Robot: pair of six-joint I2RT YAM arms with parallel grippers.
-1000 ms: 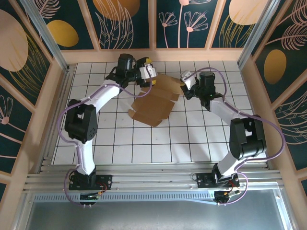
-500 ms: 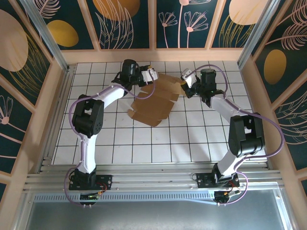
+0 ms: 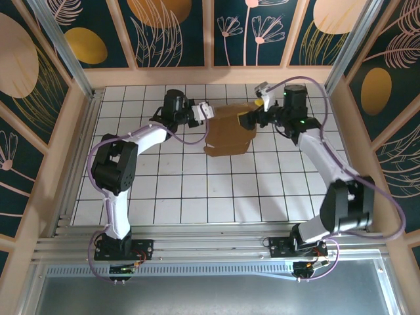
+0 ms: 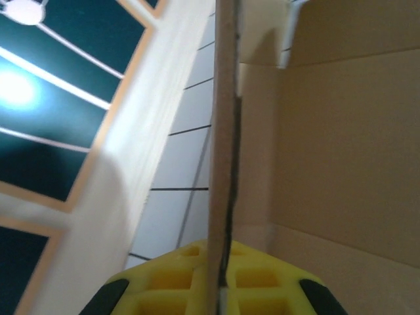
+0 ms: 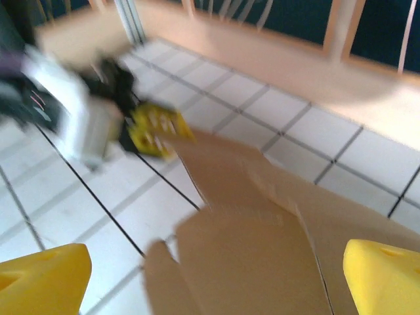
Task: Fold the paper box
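while the light, stiff-looking paper box (image 3: 230, 131) is sitting at twelve o'clock on the table (image 3: 197, 190), the left gripper (image 4: 220, 279) is clamping its nine o'clock edge and the right gripper (image 5: 213, 266) is gaping at its three o'clock flap, probably the best thin edge to pinch.

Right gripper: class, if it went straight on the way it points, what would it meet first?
The box: its cardboard lies directly ahead of the open right gripper, though blur leaves the depth unclear.

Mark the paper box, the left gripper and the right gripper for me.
paper box (image 3: 230, 134), top view, middle of the sheet.
left gripper (image 4: 222, 275), left wrist view, between its jaws.
right gripper (image 5: 213, 275), right wrist view, between its jaws.
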